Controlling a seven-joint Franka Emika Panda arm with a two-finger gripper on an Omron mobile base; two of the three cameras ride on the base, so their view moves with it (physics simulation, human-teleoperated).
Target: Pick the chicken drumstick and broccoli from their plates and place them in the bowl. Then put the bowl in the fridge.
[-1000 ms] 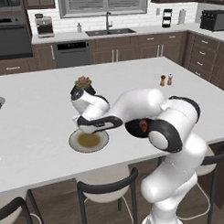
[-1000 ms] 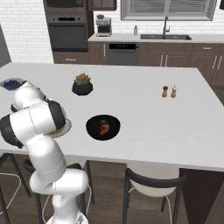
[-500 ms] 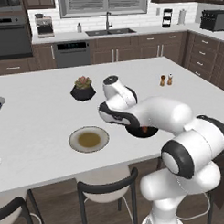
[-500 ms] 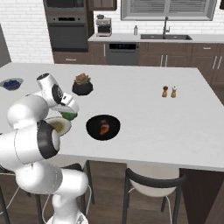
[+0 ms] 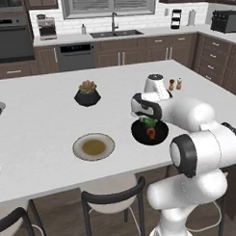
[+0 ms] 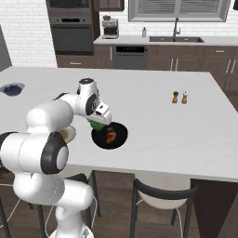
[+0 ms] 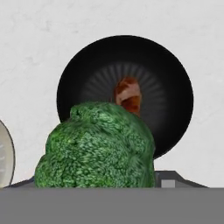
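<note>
My gripper [image 5: 148,120] [image 6: 98,123] is shut on the broccoli [image 5: 149,122] [image 6: 97,124] [image 7: 98,146], a bright-green lump held just above the near-left rim of the glossy black bowl [image 5: 162,135] [image 6: 122,135] [image 7: 175,87]. In the hand view the broccoli hides the fingertips. The reddish-brown chicken drumstick [image 5: 152,133] [image 6: 110,136] [image 7: 128,95] lies in the middle of the bowl. The grey-rimmed plate with the tan centre [image 5: 94,147] [image 7: 4,153] sits bare to the bowl's left. In the right base view my arm mostly covers that plate [image 6: 69,134]. A grey sliver of the fridge [image 6: 3,51] shows at the far left.
A succulent in a black faceted pot [image 5: 87,93] stands behind the tan plate. Salt and pepper shakers [image 5: 175,83] [image 6: 180,97] stand to the right of the bowl. A small bowl of blue berries [image 6: 12,88] is at the counter's left end. Stools line the near edge.
The arm has swung from over the tan-centred plate to the right and now hangs over the black bowl, carrying the broccoli. The plate is left bare.
</note>
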